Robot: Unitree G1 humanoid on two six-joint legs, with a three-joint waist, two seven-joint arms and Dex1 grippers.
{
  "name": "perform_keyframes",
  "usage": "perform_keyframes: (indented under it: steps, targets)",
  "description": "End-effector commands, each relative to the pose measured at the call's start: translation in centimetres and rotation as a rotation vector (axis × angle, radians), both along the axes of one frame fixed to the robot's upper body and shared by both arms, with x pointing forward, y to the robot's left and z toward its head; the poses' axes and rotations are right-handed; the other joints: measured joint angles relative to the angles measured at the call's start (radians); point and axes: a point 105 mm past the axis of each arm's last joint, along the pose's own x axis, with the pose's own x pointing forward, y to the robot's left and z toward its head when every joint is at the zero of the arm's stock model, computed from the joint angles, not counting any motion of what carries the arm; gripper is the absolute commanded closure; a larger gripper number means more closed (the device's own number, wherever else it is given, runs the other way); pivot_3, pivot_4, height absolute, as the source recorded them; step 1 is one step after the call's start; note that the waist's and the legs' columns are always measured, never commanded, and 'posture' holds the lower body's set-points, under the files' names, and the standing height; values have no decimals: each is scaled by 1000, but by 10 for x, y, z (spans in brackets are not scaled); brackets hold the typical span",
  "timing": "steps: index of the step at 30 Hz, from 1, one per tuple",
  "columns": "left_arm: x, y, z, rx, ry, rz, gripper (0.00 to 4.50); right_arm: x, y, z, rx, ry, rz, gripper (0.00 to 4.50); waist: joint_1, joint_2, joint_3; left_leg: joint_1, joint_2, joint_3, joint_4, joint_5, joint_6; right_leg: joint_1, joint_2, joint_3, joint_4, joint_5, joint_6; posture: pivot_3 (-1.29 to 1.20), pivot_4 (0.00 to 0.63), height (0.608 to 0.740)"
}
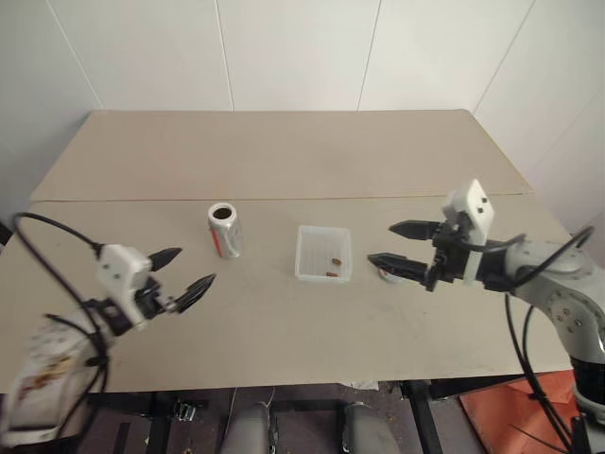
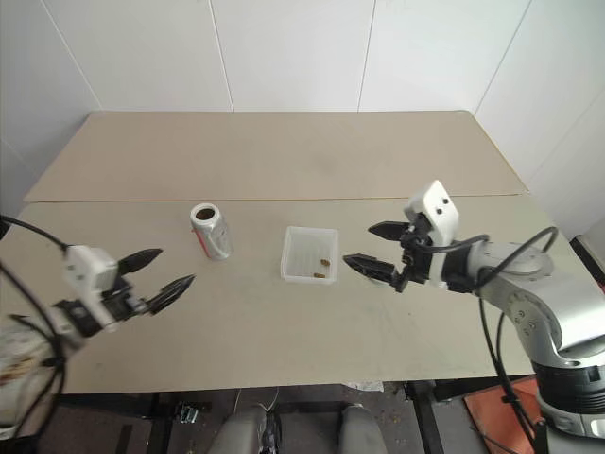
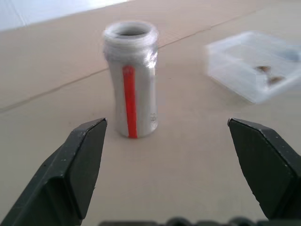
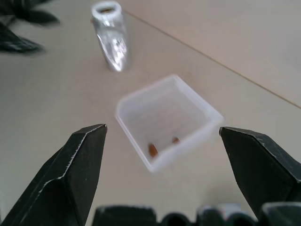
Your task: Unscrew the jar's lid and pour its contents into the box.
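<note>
The clear jar with a red stripe stands upright on the table, its mouth uncovered. To its right sits the translucent box with two brown bits of the contents lying in it. A small grey round thing, seemingly the lid, lies just right of the box, partly hidden under my right gripper's lower finger. My left gripper is open and empty, in front of and left of the jar, pointing at it. My right gripper is open and empty just right of the box.
The table has a seam running across behind the jar, and a second tabletop continues back to the white wall. Black cables hang off both arms. An orange thing lies on the floor past the front right corner.
</note>
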Motion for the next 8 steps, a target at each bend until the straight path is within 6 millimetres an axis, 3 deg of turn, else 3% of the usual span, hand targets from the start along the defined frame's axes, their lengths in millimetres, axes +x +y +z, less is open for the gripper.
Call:
perform_keyframes:
  steps: [1, 5, 8]
  targets:
    - [-27, 5, 29, 57, -31, -172, 20, 1, -14, 11, -29, -81, 10, 0, 1, 0, 0, 0, 0, 1, 0, 0, 0, 0, 0, 0, 0, -1, -2, 0, 150, 740]
    - [-21, 16, 31, 74, -44, -155, 20, -2, -18, 8, -33, -98, 14, 0, 5, 1, 0, 1, 0, 1, 0, 0, 0, 1, 0, 1, 0, -4, -4, 0, 150, 740]
    - [-14, 9, 32, 42, -56, -185, 20, -10, -16, 5, -26, -85, 20, 0, 11, 1, 0, 1, 0, 1, -1, 0, 0, 1, 0, 0, 0, -3, -4, 0, 150, 740]
